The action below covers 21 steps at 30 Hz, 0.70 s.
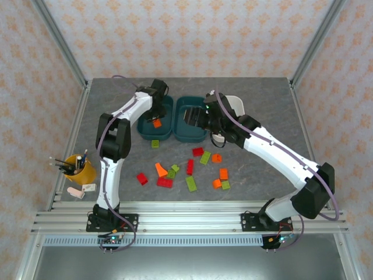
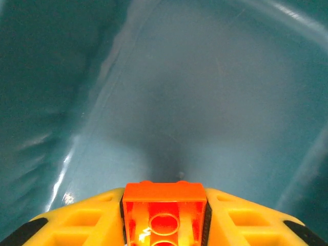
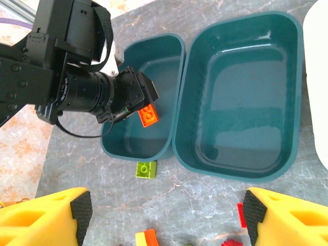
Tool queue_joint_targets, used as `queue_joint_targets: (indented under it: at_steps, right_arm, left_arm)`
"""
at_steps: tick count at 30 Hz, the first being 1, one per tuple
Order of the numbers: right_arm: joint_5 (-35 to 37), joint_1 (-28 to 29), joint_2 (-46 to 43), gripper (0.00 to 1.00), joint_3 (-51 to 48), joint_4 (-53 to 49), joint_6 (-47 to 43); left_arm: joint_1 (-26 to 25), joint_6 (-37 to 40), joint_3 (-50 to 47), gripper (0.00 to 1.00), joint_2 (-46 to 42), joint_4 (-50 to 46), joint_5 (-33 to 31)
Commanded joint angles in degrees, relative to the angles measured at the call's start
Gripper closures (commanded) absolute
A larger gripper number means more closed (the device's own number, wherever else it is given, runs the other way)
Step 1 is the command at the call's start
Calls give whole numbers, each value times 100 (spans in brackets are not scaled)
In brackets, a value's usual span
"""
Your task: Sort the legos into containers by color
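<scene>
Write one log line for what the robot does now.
left tool: releasing orange brick over left teal tub | right tool: open above table

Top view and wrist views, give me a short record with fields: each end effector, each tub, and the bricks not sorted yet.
left end effector: releasing an orange brick, over the left teal tub's floor
right end effector: open, holding nothing, near the right teal tub
right teal tub: empty
white tub: partly in view, contents unclear
unsorted bricks: red, orange, green, loose on the table; one green brick just outside the left teal tub
</scene>
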Motion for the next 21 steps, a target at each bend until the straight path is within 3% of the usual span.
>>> queue_joint_targets:
  at_steps: [1,11,21]
  right_arm:
    - [148,-23,-205,21,18,-375,170]
    - [515,-54,-536,22,-291,-1018,342]
    - [826,-58,-717,23,-134,-2223,523]
  left_arm:
    - [54,124,250,55,16,-355,-215]
    - [43,16,499,32,-429,-452,30]
    - [-176,-192,-131,22,-2429,-145,507]
